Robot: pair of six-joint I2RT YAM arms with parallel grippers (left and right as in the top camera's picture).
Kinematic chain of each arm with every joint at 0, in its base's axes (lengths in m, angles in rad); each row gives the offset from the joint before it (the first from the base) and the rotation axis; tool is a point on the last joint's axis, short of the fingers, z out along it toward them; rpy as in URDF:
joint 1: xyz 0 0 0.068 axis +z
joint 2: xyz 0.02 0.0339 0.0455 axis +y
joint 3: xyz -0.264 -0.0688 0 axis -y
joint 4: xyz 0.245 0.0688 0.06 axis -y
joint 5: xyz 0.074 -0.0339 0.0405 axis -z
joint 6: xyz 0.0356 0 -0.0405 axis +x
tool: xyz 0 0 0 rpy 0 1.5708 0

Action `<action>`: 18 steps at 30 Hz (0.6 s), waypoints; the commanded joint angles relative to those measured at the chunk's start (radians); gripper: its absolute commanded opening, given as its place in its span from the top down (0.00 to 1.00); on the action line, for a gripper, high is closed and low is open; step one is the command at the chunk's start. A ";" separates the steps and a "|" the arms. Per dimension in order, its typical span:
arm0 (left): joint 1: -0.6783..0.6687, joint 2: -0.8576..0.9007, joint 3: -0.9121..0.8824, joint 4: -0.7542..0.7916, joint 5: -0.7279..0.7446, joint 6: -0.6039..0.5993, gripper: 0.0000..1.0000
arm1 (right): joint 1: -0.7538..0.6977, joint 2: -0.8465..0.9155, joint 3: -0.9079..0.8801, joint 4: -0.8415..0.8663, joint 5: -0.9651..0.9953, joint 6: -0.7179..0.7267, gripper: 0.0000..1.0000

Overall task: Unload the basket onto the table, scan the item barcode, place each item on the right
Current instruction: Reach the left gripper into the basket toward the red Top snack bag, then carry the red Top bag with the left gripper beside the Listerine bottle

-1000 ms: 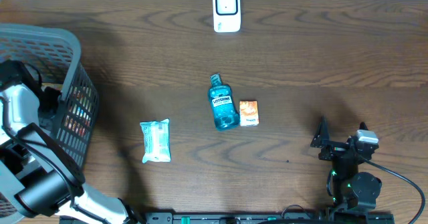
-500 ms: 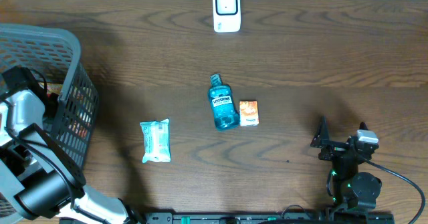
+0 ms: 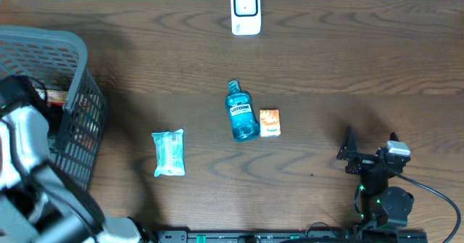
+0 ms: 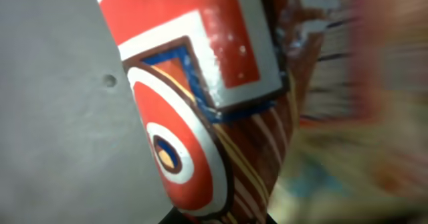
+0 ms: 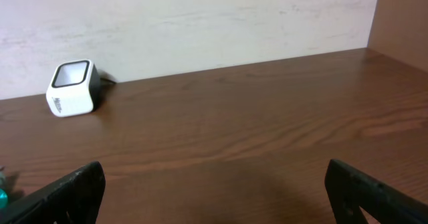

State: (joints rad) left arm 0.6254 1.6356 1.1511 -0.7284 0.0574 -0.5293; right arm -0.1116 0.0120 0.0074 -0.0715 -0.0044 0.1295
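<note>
A red, white and brown striped packet (image 4: 200,103) fills the left wrist view, pressed right up to the camera. My left gripper (image 4: 214,218) is shut on its lower end, and only a dark sliver of the jaws shows. From overhead, the left arm (image 3: 22,127) reaches into the grey basket (image 3: 51,43) at the table's left edge. The white barcode scanner (image 3: 246,11) stands at the far middle of the table and also appears as the scanner (image 5: 72,88) in the right wrist view. My right gripper (image 3: 370,152) rests open at the front right, empty.
On the brown table lie a blue mouthwash bottle (image 3: 240,112), a small orange box (image 3: 270,122) beside it, and a pale green wipes pack (image 3: 169,153). The basket's mesh wall (image 3: 87,120) stands between my left arm and these items.
The left gripper has closed from partly open to shut on the packet inside the basket. The left arm shifted slightly in the overhead view. The right arm has not moved.
</note>
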 commanded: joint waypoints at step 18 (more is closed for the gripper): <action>-0.312 -0.810 0.016 0.144 0.275 -0.083 0.93 | 0.001 -0.005 -0.002 -0.004 0.002 0.008 0.01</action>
State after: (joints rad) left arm 0.4042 0.8211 1.1576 -0.5934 0.2817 -0.6506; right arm -0.1116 0.0120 0.0074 -0.0711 -0.0044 0.1295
